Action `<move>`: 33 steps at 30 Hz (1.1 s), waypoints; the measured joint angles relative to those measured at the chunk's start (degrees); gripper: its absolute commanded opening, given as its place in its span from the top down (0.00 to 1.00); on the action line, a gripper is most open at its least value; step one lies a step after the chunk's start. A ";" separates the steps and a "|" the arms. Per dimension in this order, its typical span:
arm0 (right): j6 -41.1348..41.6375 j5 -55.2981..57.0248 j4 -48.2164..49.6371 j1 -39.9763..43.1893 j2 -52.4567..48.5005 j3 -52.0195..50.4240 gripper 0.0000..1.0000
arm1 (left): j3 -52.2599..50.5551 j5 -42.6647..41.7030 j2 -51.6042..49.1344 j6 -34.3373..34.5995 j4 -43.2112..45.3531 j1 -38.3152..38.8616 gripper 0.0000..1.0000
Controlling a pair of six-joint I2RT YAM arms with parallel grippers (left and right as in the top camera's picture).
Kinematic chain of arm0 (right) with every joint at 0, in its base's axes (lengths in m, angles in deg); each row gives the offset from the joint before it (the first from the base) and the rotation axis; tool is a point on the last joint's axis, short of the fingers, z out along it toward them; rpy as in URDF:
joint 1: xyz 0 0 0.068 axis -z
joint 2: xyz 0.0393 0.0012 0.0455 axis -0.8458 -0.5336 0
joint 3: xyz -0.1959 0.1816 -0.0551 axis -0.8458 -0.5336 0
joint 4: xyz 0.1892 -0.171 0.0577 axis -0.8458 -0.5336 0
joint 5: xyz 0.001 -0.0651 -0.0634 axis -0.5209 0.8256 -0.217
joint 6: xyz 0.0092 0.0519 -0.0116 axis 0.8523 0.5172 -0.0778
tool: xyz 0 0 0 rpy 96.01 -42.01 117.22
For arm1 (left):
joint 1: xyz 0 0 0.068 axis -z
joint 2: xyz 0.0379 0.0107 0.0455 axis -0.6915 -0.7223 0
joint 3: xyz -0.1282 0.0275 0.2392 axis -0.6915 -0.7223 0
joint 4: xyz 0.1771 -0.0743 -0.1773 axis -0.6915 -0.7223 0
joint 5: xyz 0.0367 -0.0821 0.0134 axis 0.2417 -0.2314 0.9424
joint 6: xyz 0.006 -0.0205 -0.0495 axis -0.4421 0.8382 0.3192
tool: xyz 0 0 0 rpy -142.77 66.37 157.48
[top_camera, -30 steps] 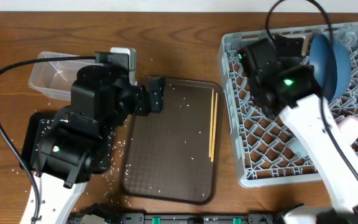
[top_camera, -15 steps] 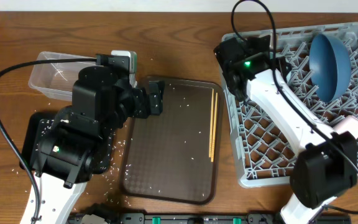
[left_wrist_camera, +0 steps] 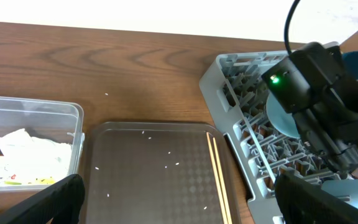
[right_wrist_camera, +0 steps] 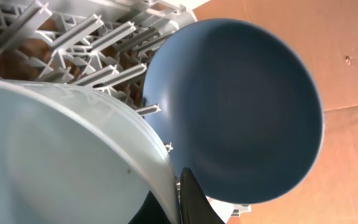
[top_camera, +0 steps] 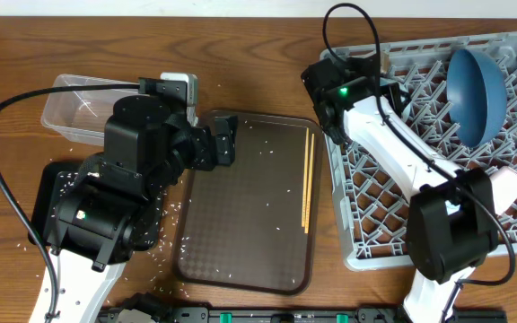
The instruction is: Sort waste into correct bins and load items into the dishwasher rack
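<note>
Brown tray [top_camera: 240,224] middle is open from above; I see only chopsticks [top_camera: 308,179] along its right edge and scattered rice [top_camera: 170,211]. In the rack [top_camera: 510,49], my right arm [top_camera: 393,148] crosses the left half and the blue dish [top_camera: 474,85] stands on edge top-right. The table [top_camera: 258,63] strip behind the brown tray is passable. My left arm [top_camera: 133,170] overhangs the black tray [top_camera: 48,188] and part of the tub [top_camera: 65,108].

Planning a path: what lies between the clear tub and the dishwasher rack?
The dark brown serving tray, carrying chopsticks and scattered rice grains; the left wrist view shows it.
</note>
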 measured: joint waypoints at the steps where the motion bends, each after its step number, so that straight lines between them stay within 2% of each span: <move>1: 0.00 0.09 -0.02 0.00 -0.35 0.00 0.99 | 0.00 0.00 0.00 0.00 0.00 0.00 0.02; 20: -0.96 6.56 -4.74 -1.66 -2.32 0.00 0.99 | -0.02 0.00 0.00 0.00 0.00 0.00 0.02; 33: -1.01 4.50 -4.57 -2.12 -2.32 0.00 0.99 | 0.00 0.00 0.00 0.00 -0.31 0.00 0.02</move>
